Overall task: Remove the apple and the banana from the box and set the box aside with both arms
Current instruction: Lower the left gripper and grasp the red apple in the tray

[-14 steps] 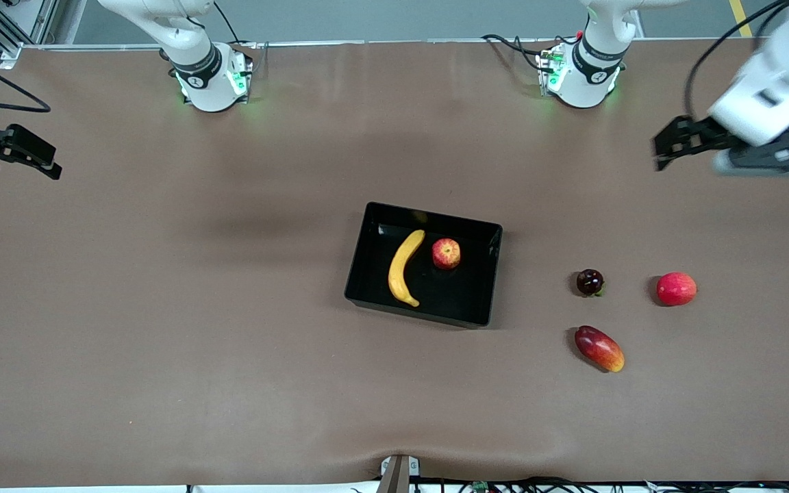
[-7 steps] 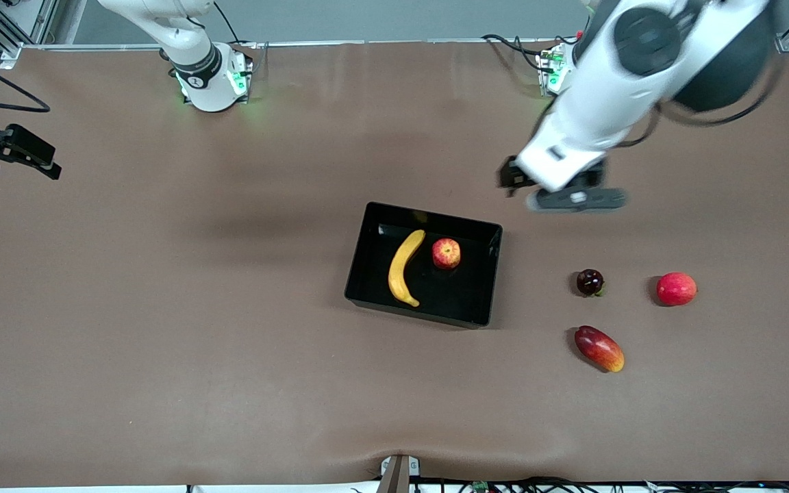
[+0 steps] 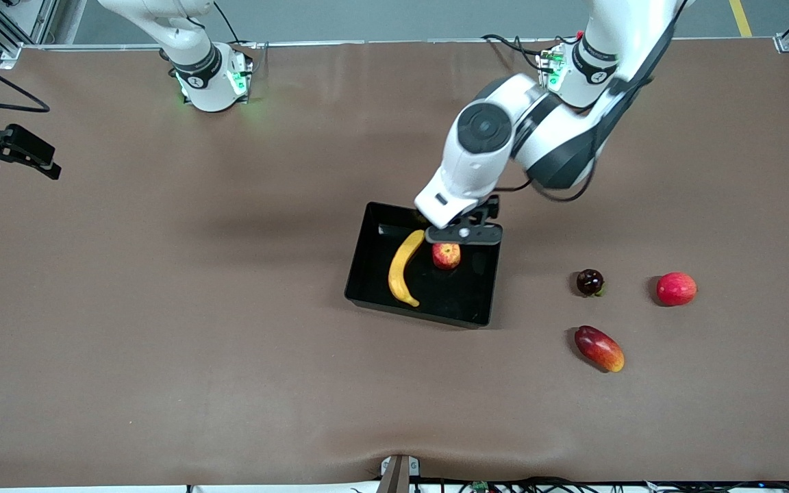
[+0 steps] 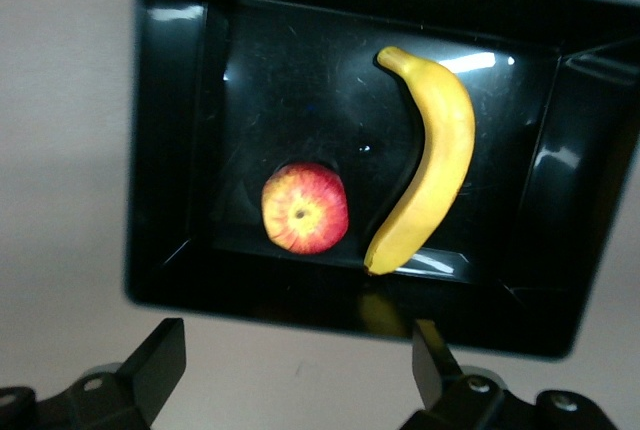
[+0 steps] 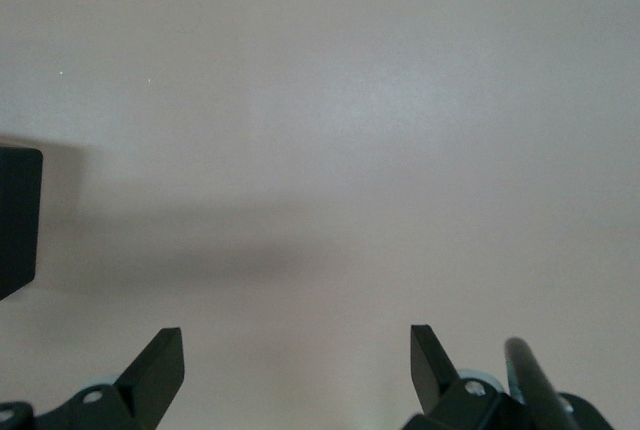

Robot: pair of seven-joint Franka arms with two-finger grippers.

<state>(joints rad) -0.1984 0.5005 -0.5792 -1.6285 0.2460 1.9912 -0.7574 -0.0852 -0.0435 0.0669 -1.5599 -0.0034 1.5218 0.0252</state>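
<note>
The black box (image 3: pixel 487 301) lies mid-table with the banana (image 3: pixel 404 268) and the red-and-yellow apple (image 3: pixel 446 255) inside it. In the left wrist view the banana (image 4: pixel 432 195) and apple (image 4: pixel 305 208) lie side by side on the floor of the box (image 4: pixel 170 150). My left gripper (image 3: pixel 480 211) hangs over the box's wall that is farther from the front camera. My left gripper (image 4: pixel 297 365) is open, with bare table between its fingers. Out at the right arm's end of the table waits my right gripper (image 3: pixel 38 156). From its wrist, my right gripper (image 5: pixel 297 360) shows open over bare tabletop.
Toward the left arm's end of the table lie a dark round fruit (image 3: pixel 590 282), a pinkish-red round fruit (image 3: pixel 676 288) and, nearer the front camera, a red-to-orange mango (image 3: pixel 599 348). The arm bases (image 3: pixel 213 82) stand along the table's edge farthest from that camera.
My left arm has swung in from the left arm's end of the table to a spot over the box. The right arm, box and fruits have not moved.
</note>
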